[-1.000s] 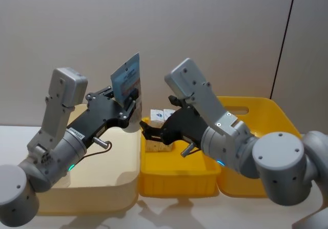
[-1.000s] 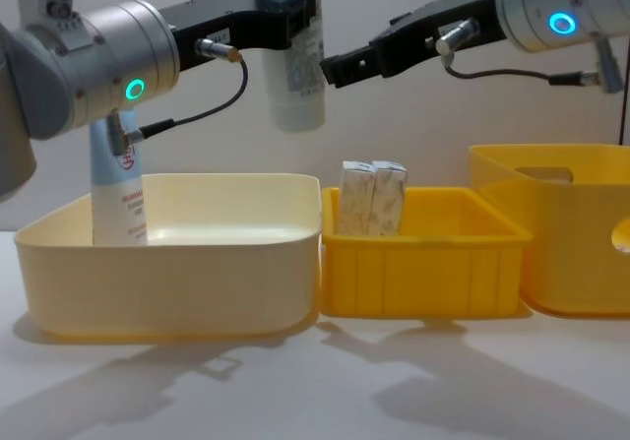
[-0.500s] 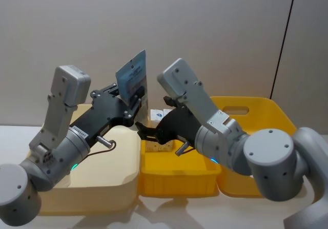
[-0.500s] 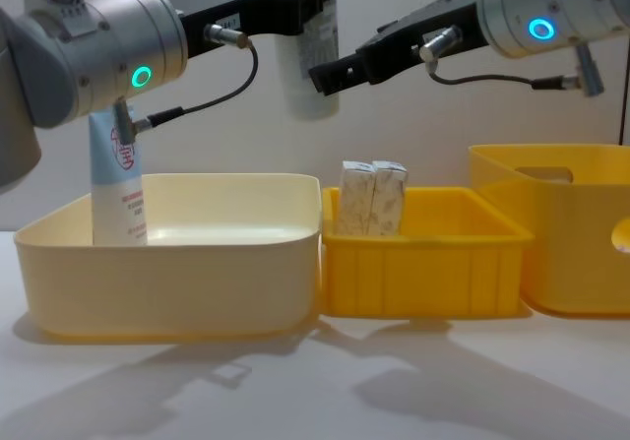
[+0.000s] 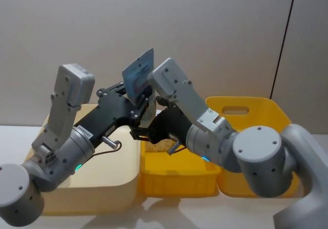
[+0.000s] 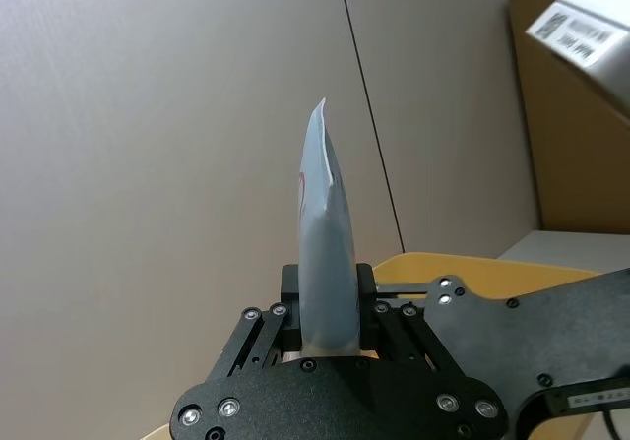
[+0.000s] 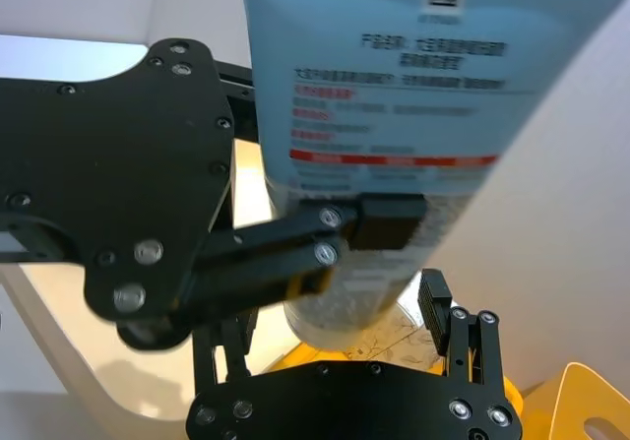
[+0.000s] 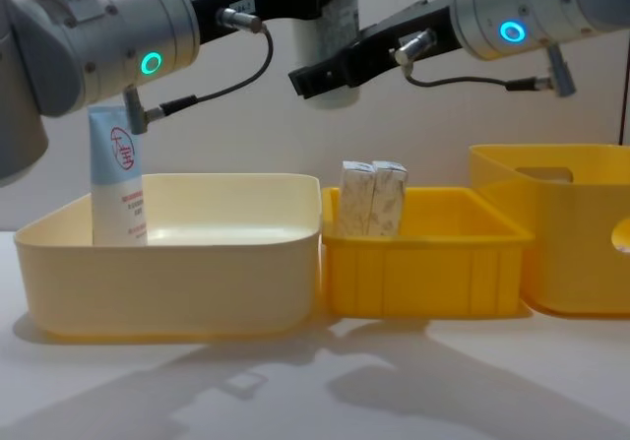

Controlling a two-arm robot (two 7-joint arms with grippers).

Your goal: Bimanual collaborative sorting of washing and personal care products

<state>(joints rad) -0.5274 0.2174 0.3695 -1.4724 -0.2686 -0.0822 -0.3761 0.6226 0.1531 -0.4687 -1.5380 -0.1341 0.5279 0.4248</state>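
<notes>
Lower left, a squeeze tube stands in the cream bin; two cartons stand in the central yellow bin. Upper centre, the left gripper clamps a second tube, with the right gripper spread apart at its lower end.

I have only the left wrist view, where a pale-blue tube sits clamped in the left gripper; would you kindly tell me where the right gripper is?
Observer: The right gripper is open, its fingers on either side of the tube's lower, capped end, just beneath the left gripper.
Operator: Thank you. What lies underneath the two of them?
Observer: In the chest view they hang high above the spot where the cream bin meets the small yellow bin.
Operator: And is anything standing in the cream bin?
Observer: Yes, a second tube stands upright at its far left end.
</notes>
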